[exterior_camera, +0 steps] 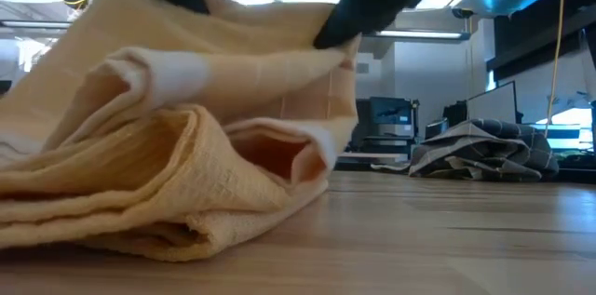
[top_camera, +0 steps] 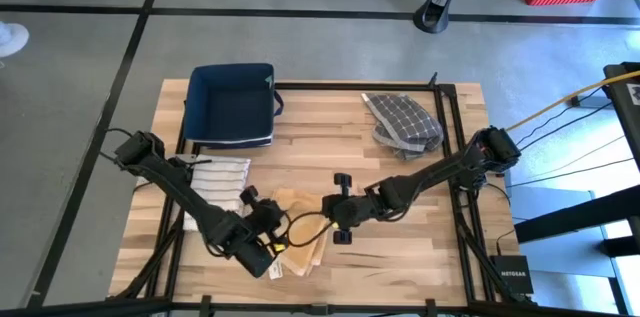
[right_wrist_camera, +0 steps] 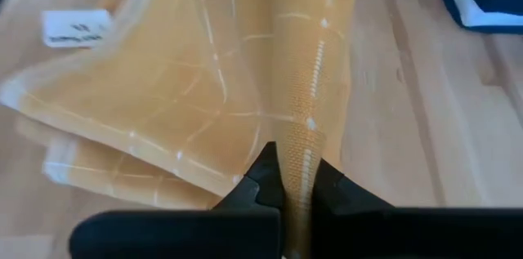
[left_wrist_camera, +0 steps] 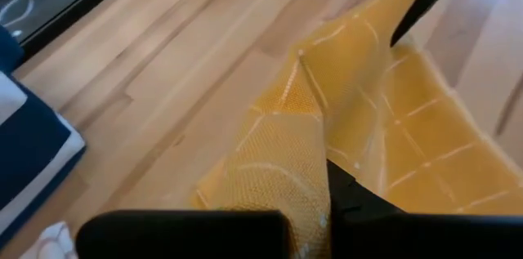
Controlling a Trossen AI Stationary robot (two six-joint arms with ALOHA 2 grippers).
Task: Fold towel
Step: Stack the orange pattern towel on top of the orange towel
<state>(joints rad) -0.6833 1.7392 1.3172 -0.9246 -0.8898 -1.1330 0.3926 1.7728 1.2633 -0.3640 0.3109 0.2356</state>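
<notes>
A tan-yellow towel (top_camera: 300, 225) with a pale grid lies bunched in folds on the wooden table (top_camera: 400, 257) near its front edge. My left gripper (top_camera: 268, 252) is shut on its left-near part, and my right gripper (top_camera: 335, 219) is shut on its right side. In the low view the top layer (exterior_camera: 233, 72) is held up between the two dark grippers, while the lower folds (exterior_camera: 140, 202) rest on the table. My left gripper pinches a raised fold of the towel (left_wrist_camera: 306, 185) between its two fingers, slanting down from the table's left-near side. From the fingers the cloth rises as a ridge toward the other gripper; the rest lies on the table. My right gripper pinches a narrow hemmed edge of the towel (right_wrist_camera: 298, 149) between its two fingertips, slanting down from the table's right side. The pinched strip is lifted; the wider layers (right_wrist_camera: 163, 104) spread below it on the table.
A navy open fabric bin lies at the far left, a white striped towel (top_camera: 215, 182) under the left arm, and a grey checked towel (top_camera: 402, 122) at the far right. A white label (right_wrist_camera: 75, 26) shows by the yellow towel. Bare wood lies right of the towel.
</notes>
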